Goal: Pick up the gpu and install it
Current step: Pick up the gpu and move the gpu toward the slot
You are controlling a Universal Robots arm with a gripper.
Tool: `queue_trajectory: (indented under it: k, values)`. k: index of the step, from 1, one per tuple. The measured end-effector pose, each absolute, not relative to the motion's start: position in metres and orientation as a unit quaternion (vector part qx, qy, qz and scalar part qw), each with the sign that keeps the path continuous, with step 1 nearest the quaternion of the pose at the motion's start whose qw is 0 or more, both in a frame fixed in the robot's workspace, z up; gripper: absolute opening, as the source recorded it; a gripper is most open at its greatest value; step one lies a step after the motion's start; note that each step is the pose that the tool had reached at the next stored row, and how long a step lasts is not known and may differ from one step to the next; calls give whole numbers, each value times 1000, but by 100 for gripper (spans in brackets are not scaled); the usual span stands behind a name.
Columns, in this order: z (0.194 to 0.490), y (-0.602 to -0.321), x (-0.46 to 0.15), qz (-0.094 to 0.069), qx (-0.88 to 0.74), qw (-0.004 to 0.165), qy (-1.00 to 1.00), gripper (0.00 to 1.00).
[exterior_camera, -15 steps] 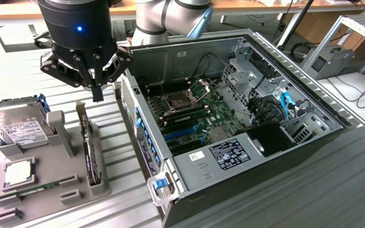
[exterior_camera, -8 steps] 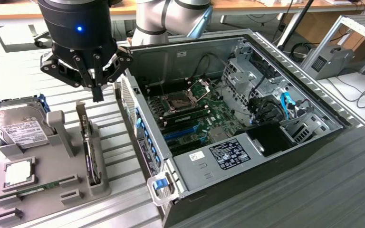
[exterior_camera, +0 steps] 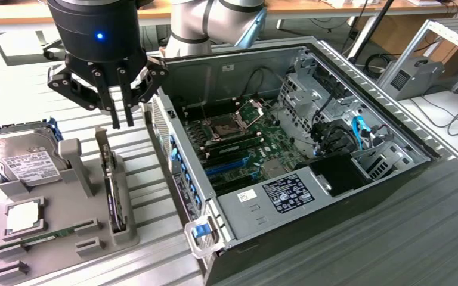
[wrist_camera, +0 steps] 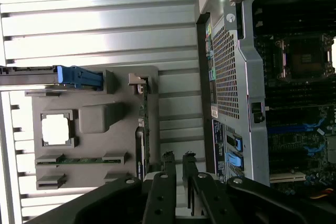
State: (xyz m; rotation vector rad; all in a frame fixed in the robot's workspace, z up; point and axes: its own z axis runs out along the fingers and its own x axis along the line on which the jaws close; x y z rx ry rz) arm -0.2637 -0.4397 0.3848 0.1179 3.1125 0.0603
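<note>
Gripper (exterior_camera: 122,125) jaws slightly parted over gpu (exterior_camera: 116,196): thin, dark, edge-on.

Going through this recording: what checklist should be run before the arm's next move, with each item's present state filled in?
1. Gripper empty: ok, fingers parted, nothing between.
2. Thin, dark, edge-on gpu upright in grey plastic holder: ok.
3. Gripper centred over gpu: cannot tell.
4. Black computer case open, green motherboard exposed: ok.
5. Blue expansion slots free: ok.
</note>
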Motion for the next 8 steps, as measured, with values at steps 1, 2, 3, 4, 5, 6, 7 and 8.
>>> queue_trajectory:
  k: [1,2,3,4,5,6,7,8]
  values:
    - [385,-440,-264,19,38,13,999,29]
    - [385,-440,-264,19,38,13,999,29]
    - [385,-440,-264,19,38,13,999,36]
    - [385,-440,-264,19,38,13,999,36]
    - [385,-440,-264,19,38,13,999,42]
    - [385,-440,-264,19,38,13,999,42]
    - [385,-440,-264,19,38,13,999,42]
    - [385,-440,-264,19,38,13,999,42]
